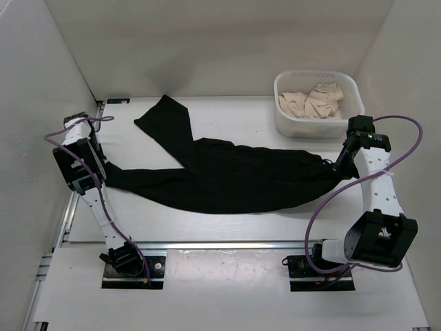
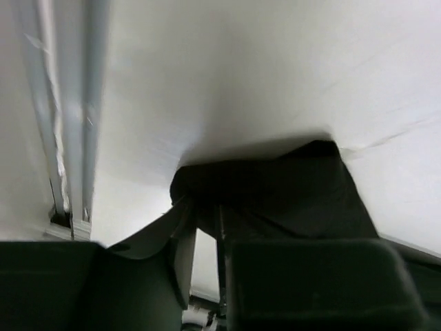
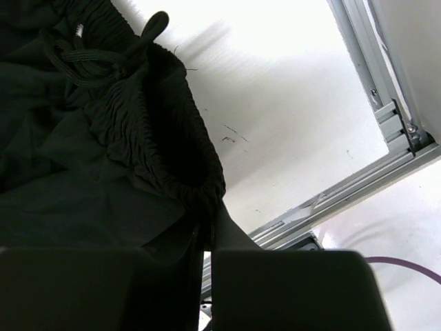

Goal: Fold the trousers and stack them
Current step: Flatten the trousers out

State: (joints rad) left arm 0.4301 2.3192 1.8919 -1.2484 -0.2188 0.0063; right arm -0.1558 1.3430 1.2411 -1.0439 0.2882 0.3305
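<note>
Looking at the table [image 1: 207, 231], I see the trousers [image 1: 227, 183] stretched lengthwise just in front of the white basket [image 1: 303, 127], with one leg angling back level with it. The right gripper [image 3: 209, 227] is pressed together, pinching the gathered waistband at the end nearest the basket. The left gripper [image 2: 203, 221] sits at the hem farthest from the basket; I cannot tell whether it grips.

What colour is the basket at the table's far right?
White basket; clearest in the top external view.
</note>
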